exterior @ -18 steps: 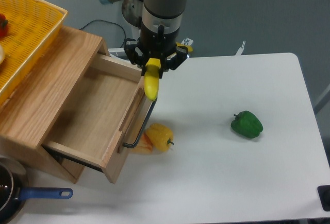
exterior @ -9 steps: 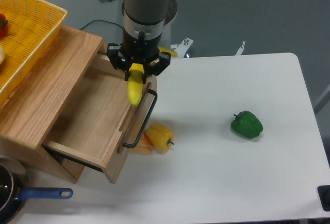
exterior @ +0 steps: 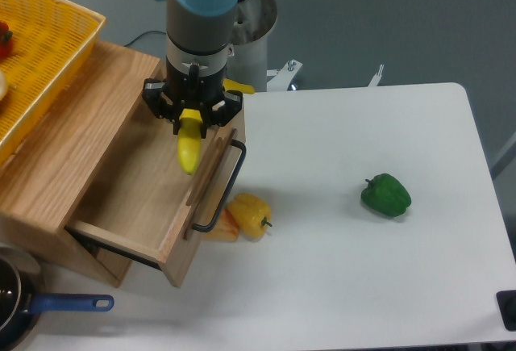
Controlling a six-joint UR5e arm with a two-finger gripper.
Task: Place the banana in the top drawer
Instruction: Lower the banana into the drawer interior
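The black two-finger tool at the end of the grey arm with a light-blue cap points straight down and is clamped on the long, smooth, bright yellow banana. The tool holds the fruit near its upper end, so most of the banana hangs below the fingers with its tapered tip pointing down. A second bit of yellow shows just behind the tool on its right side; what it belongs to cannot be told.

The banana hangs over the open top drawer, a wide, shallow light-wood box pulled out of the wooden cabinet, and sits above the drawer's inner floor close to the front panel. Whether the tip touches the wood cannot be told from this angle. The drawer's black metal bar handle runs along the outside of the front panel, just right of the banana.

On the white surface, just beside the handle, lies a squat, lumpy yellow bell pepper with something orange tucked against its left side. Well apart to the right sits a glossy green bell pepper.

A yellow mesh basket rests on top of the cabinet at the upper left. At the lower left corner, a dark pan with a blue handle lies near the cabinet's base.
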